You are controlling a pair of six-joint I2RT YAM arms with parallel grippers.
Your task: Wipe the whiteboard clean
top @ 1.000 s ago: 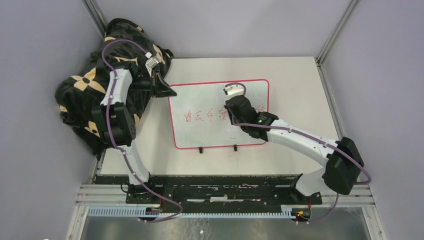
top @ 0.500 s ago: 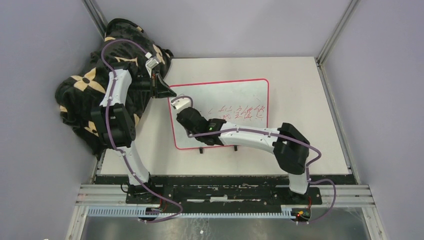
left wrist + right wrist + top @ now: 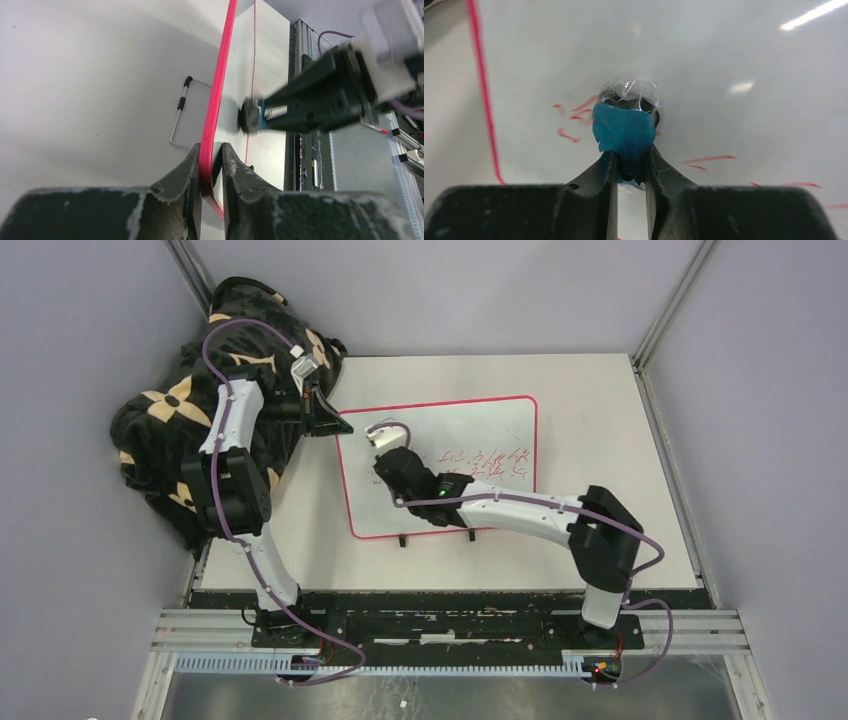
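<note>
Left claw [image 3: 211, 152] pinches the red rim of the whiteboard [image 3: 480, 425], which stands propped up on the table [image 3: 600, 440]. Right claw [image 3: 630, 157] clamps a blue eraser [image 3: 624, 131], pressed to the board just ahead, beside red writing [image 3: 574, 117].

Inside a robotics lab test cell: a left arm [image 3: 228, 425] and a right arm [image 3: 520, 510], trailing purple cables [image 3: 213, 340], stand on a black base plate [image 3: 450, 605] at the near edge of a white table [image 3: 600, 440]. Plain grey-lilac walls [image 3: 450, 290] and aluminium frame posts [image 3: 670, 305] enclose it.
</note>
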